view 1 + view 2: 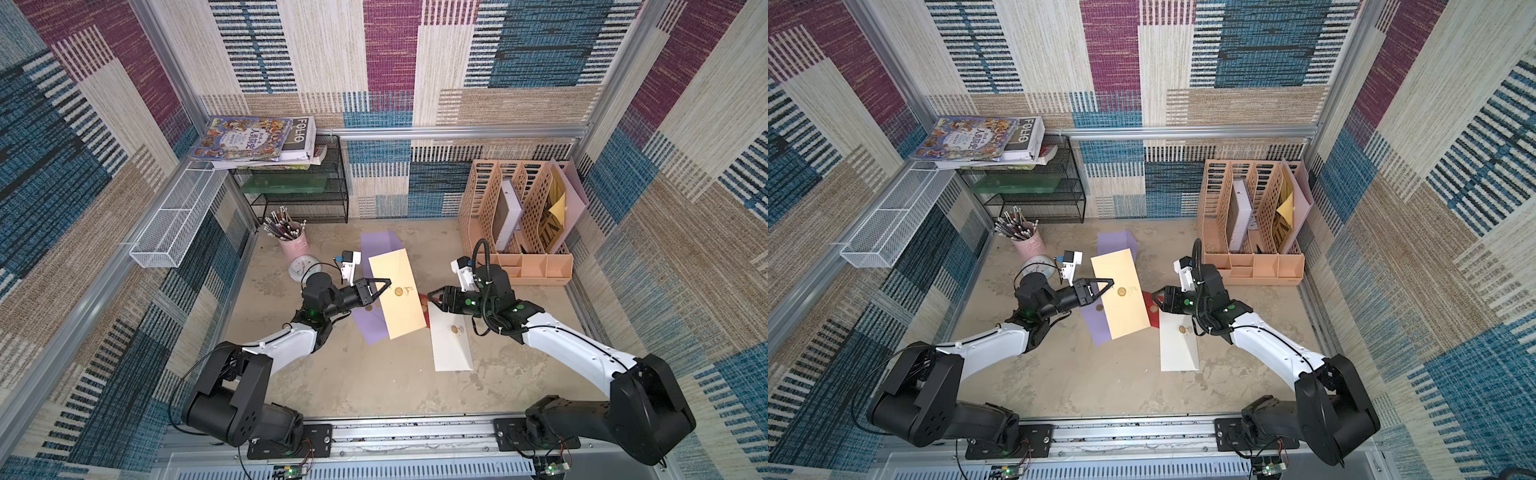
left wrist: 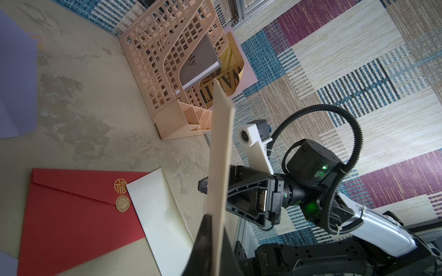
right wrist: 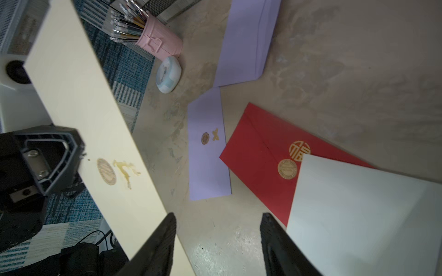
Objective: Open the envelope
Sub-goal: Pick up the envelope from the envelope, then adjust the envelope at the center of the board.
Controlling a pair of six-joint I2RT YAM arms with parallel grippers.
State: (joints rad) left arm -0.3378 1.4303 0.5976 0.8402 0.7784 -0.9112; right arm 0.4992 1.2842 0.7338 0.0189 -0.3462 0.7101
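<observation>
Held clear of the mottled grey tabletop (image 1: 374, 386) and tilted, above the middle of the table: a long cream paper envelope (image 1: 399, 311), seal side up. Closed with a round gold sticker seal (image 3: 106, 170), a small gold motif just beside it. Pinched at one long edge by the left gripper (image 1: 384, 283), jaws tight on the paper. Near the opposite edge, the right gripper (image 1: 431, 296), jaws apart and holding nothing.

Flat on the table below and around: a lilac paper envelope (image 1: 368, 328) with a gold seal, a second lilac envelope (image 1: 380, 245) further back, a red paper envelope (image 3: 258, 153), and a white paper envelope (image 1: 451, 345) overlapping the red one's corner.

Back left, a pink bin-shaped pen pot (image 1: 296, 249) crammed with pencils (image 1: 282, 226). Beside it, a black wire shelf unit (image 1: 337, 187) with a flat green board (image 1: 282, 183) on one tier and a stack of books (image 1: 249, 141) on top. Back right, a peach slotted plastic file rack (image 1: 486, 195) holding a grey book (image 1: 509, 212), a yellow sheet (image 1: 557, 208), a pink folder (image 1: 575, 195) and a magazine (image 2: 220, 90).

Readable: "FOLIO" in white on a black cover in the stack; a Chinese title on the illustrated book; a gold 福 on the red envelope; large capitals on the magazine, only partly legible.
</observation>
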